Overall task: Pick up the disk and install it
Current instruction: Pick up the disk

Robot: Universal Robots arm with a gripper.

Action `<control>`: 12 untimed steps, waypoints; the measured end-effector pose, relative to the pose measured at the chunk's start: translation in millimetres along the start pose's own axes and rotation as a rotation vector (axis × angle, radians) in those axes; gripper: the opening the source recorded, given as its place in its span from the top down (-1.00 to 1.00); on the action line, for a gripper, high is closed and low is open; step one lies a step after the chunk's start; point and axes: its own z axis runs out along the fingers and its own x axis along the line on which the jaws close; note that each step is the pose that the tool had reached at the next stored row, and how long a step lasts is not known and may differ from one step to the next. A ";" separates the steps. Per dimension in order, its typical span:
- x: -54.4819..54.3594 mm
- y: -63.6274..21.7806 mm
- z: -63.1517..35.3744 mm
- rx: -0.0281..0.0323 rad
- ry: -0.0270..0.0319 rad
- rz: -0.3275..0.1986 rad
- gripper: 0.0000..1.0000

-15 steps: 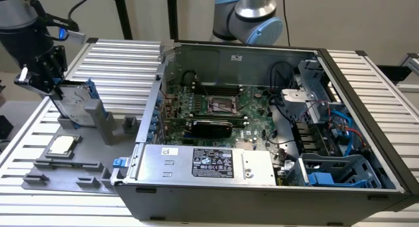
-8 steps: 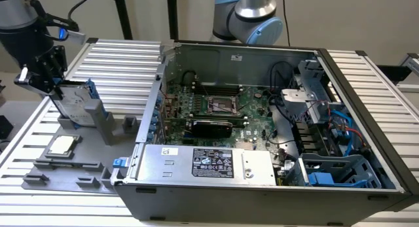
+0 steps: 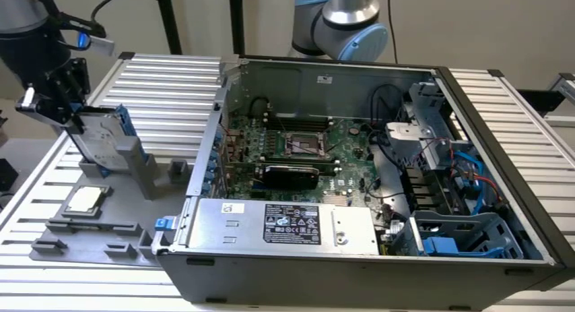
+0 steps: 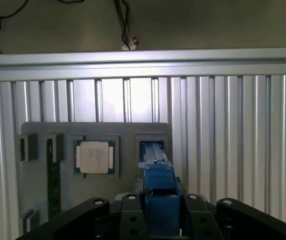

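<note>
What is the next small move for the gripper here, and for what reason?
Probably a short, straight lift, provided its hold is secure. The gripper sits at the top edge of the disk, which stands nearly upright in the grey holder, outside the open computer case. Pulling sideways might jam it.

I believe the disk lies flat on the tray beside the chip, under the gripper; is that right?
Not quite: the exterior view shows the disk standing upright on the tray beside the chip, under the gripper.
</note>
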 end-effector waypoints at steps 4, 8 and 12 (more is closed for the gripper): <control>-0.1 0.2 -15.0 0.0000 -0.0001 0.000 1.00; -0.2 0.0 -33.1 0.0000 -0.0005 -0.001 1.00; -0.4 -0.9 -51.1 0.0000 -0.0012 -0.002 1.00</control>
